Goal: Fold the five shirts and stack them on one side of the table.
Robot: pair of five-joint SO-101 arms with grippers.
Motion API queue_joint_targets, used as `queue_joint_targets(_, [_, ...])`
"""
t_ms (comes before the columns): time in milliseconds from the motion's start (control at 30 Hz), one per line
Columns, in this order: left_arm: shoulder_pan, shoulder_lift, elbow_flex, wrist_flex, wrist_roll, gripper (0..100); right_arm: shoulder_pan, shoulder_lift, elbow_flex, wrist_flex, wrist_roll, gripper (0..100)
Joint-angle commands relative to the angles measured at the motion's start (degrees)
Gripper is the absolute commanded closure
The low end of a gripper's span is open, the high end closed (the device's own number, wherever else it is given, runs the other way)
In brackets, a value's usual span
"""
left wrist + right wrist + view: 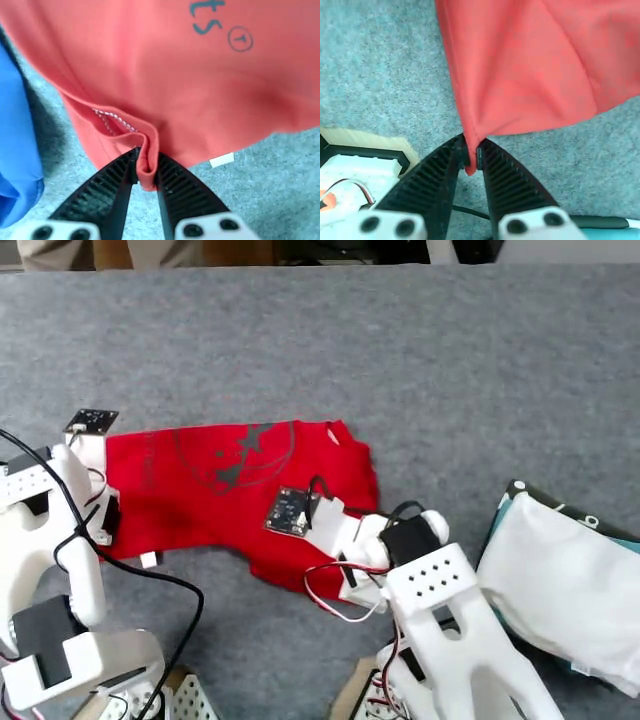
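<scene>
A red shirt [220, 495] with a dark round print lies spread on the grey table [330, 350], near its front. My left gripper [146, 172] is shut on a pinched fold of the shirt's hem [147, 165], at the shirt's left end in the high view [105, 515]. My right gripper [472, 160] is shut on a corner of the red cloth [470, 150], at the shirt's lower right edge in the high view [335, 575]. Between the two grips the fabric [530, 65] lies mostly flat.
A stack of folded shirts with a white one [565, 585] on top lies at the table's right edge, close to the right arm. Blue cloth [15, 145] shows beside the left gripper. Bare grey felt stretches across the far half of the table.
</scene>
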Motion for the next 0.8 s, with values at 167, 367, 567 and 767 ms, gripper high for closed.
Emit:
queue_joint_targets(167, [-0.53,-2.15,-0.26,-0.44,-0.44,98,0.75,-0.75,0.13,-0.88,0.53,99.1])
queue_joint_targets(367, [-0.53,-2.33,-0.7,-0.09,-0.44,98,0.66,-0.84,0.04,-0.88,0.53,91.1])
queue_joint_targets(567, [-2.99,-2.68,-2.02,2.11,-2.9,79,0.66,-0.84,-0.22,-0.53,2.37,72.4])
queue_joint_targets(767, [-6.24,-2.68,-10.37,5.36,-1.23,78,1.1,-0.92,-4.0,1.41,2.46,73.3])
